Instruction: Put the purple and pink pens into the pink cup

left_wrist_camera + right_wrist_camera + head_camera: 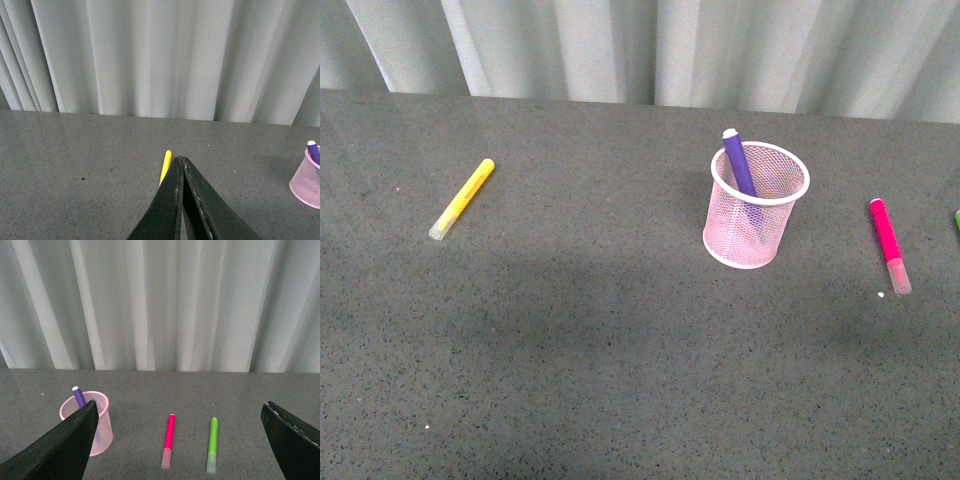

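My dark grey speckled bench (620, 380) carries a yellow marker (462, 199) lying to my left, the pink cup (730, 235) standing upright, then the pink pen (888, 243) and a green marker (213, 445) lying further right.

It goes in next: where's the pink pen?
In the front view the pink pen lies flat on the table, right of the pink cup, not touching it.

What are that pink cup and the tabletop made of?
The pink cup looks like fine metal wire mesh coated pale pink, matte: the purple pen shows through its wall. The tabletop looks like dark grey speckled stone or laminate, I cannot tell which, with a faint sheen.
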Robot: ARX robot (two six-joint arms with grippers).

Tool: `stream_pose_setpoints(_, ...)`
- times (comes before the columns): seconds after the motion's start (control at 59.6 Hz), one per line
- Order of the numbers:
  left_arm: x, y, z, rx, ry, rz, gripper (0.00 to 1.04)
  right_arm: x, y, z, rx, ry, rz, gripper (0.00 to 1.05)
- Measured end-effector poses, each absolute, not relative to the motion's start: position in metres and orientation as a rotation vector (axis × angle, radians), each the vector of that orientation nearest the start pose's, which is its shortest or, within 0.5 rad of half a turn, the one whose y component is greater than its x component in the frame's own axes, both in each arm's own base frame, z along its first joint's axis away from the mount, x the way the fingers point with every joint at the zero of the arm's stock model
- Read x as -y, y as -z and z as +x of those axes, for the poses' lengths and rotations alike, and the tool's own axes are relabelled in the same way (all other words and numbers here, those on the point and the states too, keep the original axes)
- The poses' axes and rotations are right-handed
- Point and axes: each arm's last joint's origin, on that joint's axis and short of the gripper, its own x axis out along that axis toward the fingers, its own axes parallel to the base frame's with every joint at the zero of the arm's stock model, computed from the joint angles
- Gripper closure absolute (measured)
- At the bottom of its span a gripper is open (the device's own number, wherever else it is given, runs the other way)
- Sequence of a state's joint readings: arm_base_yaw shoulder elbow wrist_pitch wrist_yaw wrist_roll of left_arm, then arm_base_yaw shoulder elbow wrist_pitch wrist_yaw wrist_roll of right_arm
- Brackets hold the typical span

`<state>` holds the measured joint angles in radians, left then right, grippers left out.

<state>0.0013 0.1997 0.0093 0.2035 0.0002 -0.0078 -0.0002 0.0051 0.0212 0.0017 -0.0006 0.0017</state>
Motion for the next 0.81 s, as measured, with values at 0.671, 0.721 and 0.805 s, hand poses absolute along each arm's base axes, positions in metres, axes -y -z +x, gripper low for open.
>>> stream_pose_setpoints(0.671, 0.0, -0.167, 0.097, 0.007, -0.001, -0.007, 0.64, 0.0, -0.17, 0.097, 0.018, 0.0, 0.002, 0.07)
stream_pose_setpoints(0.721, 0.0, -0.167, 0.097, 0.006, -0.001, -0.007, 0.55, 0.0, -0.17, 0.097, 0.018, 0.0, 0.002, 0.07)
stream_pose_setpoints(0.805, 0.0, -0.167, 0.097, 0.006, -0.001, -0.007, 0.41, 0.0, -0.17, 0.097, 0.018, 0.0, 0.002, 0.07)
